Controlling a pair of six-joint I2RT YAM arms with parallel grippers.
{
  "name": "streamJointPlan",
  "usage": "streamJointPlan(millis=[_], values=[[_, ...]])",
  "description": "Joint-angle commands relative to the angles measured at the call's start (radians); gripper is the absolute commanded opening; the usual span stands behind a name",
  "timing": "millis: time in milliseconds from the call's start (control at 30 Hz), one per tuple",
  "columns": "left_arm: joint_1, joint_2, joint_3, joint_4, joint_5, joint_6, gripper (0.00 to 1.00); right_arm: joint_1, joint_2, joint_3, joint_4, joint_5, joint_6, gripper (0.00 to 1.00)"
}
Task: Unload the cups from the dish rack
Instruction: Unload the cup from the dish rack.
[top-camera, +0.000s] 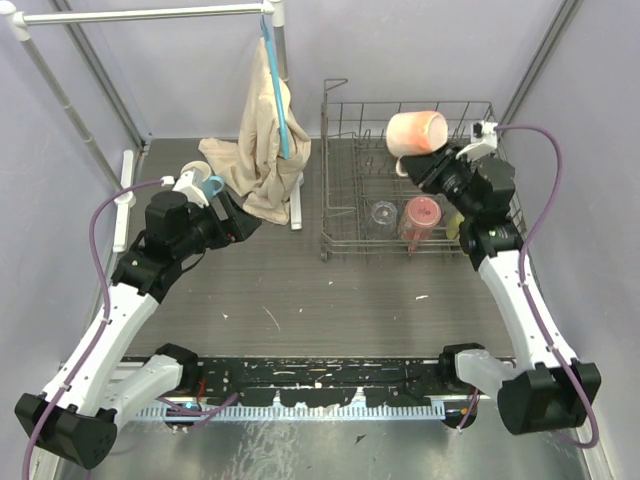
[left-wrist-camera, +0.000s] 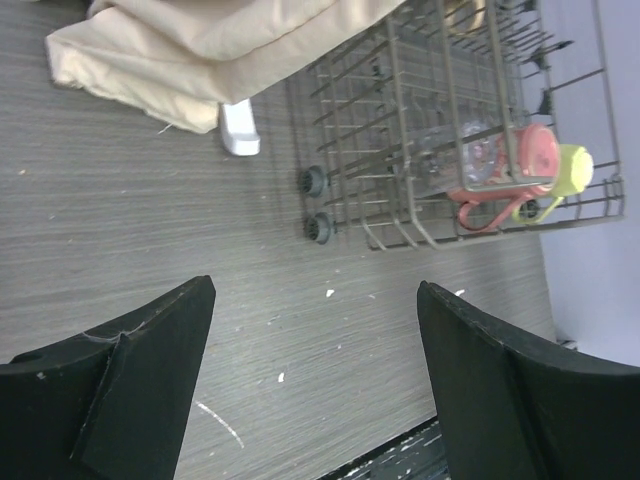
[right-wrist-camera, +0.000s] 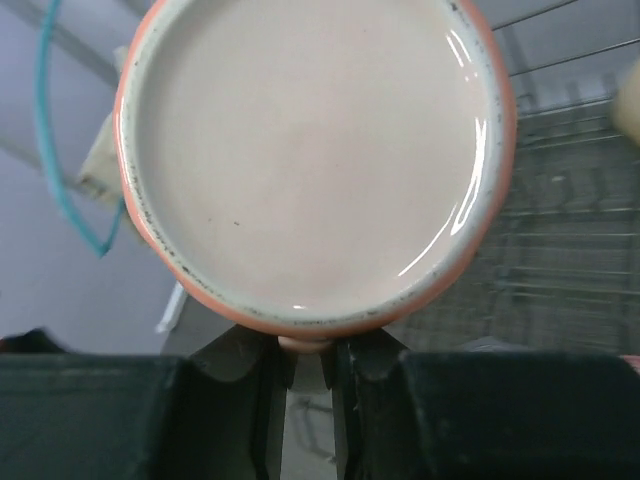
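I see soft, even overhead light, with only faint shadows on the worktop (top-camera: 300, 290). In the right wrist view, glare arcs streak across the mug's underside, and everything behind it is blurred.

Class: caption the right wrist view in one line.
Right gripper holds salmon mug, bottom facing the camera, dish rack behind.

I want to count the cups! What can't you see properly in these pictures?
- Right wrist view: the salmon mug held by the right hand fills the picture, hiding most of the dish rack.
- Top view: the right arm covers most of the yellow-green mug.
- Left wrist view: rack wires cross the clear glass, blurring its shape.
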Motion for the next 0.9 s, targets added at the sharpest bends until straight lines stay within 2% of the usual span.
streamJointPlan(millis=[0,200,433,500,667,867], values=[[-0.004,-0.027,-0.022,0.146,0.098,-0.02,0.9,0.079,-0.133,-0.053,0.24,-0.163,0.11,0.01],[-0.001,-0.037,-0.109,0.38,0.245,-0.096,0.91,0.145,-0.212,-0.17,0.439,-0.33,0.286,0.01],[-0.002,-0.022,-0.211,0.818,0.481,-0.255,0.92,0.231,-0.231,-0.257,0.634,-0.43,0.462,0.01],[-0.001,-0.012,-0.209,0.859,0.51,-0.263,0.92,0.281,-0.231,-0.279,0.679,-0.425,0.5,0.01],[-0.002,-0.005,-0.213,0.982,0.57,-0.316,0.91,0.417,-0.224,-0.284,0.668,-0.388,0.477,0.01],[-0.002,0.004,-0.21,1.02,0.601,-0.339,0.88,0.54,-0.186,-0.28,0.701,-0.342,0.464,0.01]])
